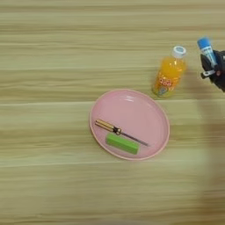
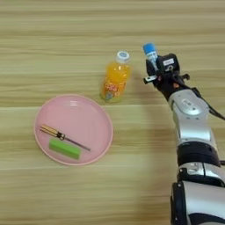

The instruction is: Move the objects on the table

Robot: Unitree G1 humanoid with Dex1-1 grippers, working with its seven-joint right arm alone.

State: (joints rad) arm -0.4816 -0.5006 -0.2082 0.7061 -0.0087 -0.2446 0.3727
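Pink round plate (image 2: 88,112) already carries the small green rectangular block (image 2: 64,148) and thin yellow-handled screwdriver (image 2: 61,136); the orange-drink bottle (image 2: 115,78) stands just beyond it on the light-tan wooden table (image 2: 66,35), apparently unmoved. Right gripper (image 2: 154,70) is clamped on the blue cylindrical tube (image 2: 150,53), right of the bottle.

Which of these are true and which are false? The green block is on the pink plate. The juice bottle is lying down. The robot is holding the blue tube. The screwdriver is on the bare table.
1. The green block is on the pink plate: true.
2. The juice bottle is lying down: false. It stands upright on the table, beside the plate.
3. The robot's gripper is holding the blue tube: true.
4. The screwdriver is on the bare table: false. It lies on the pink plate, right next to the green block.
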